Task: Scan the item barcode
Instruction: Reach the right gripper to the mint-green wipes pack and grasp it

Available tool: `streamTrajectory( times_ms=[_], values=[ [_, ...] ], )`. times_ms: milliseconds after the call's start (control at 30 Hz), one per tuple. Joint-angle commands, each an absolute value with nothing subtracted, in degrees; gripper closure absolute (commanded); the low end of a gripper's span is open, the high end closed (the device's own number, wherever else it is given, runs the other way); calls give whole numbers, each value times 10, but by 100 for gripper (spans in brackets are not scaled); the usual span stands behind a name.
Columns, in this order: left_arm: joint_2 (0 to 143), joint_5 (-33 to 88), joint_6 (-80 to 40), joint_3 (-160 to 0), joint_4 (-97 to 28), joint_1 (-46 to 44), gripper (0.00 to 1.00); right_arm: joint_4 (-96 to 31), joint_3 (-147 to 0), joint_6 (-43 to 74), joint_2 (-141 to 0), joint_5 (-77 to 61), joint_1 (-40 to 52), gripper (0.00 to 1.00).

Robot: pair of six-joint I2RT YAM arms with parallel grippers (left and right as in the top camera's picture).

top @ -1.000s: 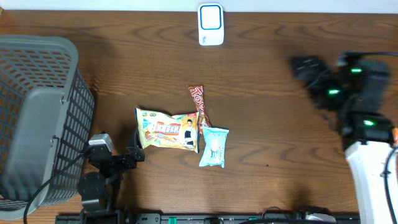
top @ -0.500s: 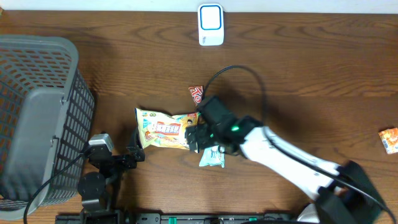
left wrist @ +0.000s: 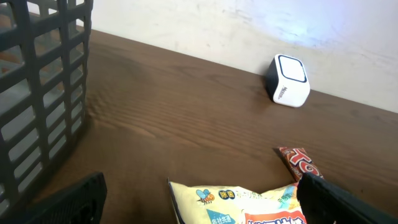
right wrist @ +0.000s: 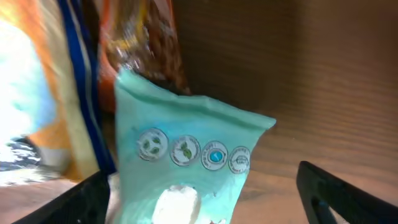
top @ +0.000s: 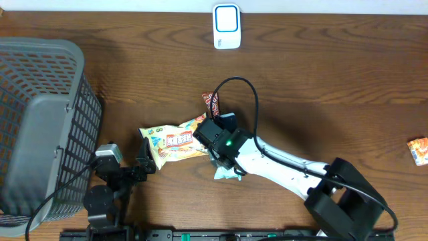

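Three packs lie mid-table: a yellow snack bag point(top: 170, 139), a red bar point(top: 212, 104) and a teal pack point(top: 231, 174). No barcode shows on any of them. My right gripper point(top: 226, 161) is down over the teal pack point(right wrist: 186, 168). In the right wrist view the right gripper point(right wrist: 205, 205) stands open with a finger on either side of that pack. My left gripper point(top: 144, 155) is held above the table's front, open. In the left wrist view the yellow bag point(left wrist: 249, 202) lies just ahead of the left gripper point(left wrist: 205, 208). The white scanner point(top: 227, 27) stands at the back edge.
A grey mesh basket point(top: 40, 127) fills the left side, close to the left arm. A small orange pack point(top: 419, 150) lies at the far right edge. The right arm stretches from the front right corner across to the middle.
The right arm swung in from the far right and came down over the teal pack. The yellow bag has been pushed left and tilted. The left arm has not moved.
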State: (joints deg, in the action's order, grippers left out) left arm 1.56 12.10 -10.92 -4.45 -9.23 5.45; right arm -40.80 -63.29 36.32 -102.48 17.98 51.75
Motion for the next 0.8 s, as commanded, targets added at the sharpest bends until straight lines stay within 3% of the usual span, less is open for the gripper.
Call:
streamTrajectory(
  times_ms=[0,333,500,633,767],
  values=[
    [14,124,-114,-31,-98,53,2,-429,-641,341,-1050,171,520,9],
    [14,124,-114,-31,-98,53,2,-540,-653,215,-1051,193,520,5],
    [14,124,-114,-31,-98,53,2,-609,-706,208,-1051,247,520,2],
    [14,124,-114,-31,-98,53,2,-593,-719,219,-1051,228,527,16],
    [14,124,-114,-31,-98,53,2,-585,-705,238,-1051,227,545,22]
  ],
)
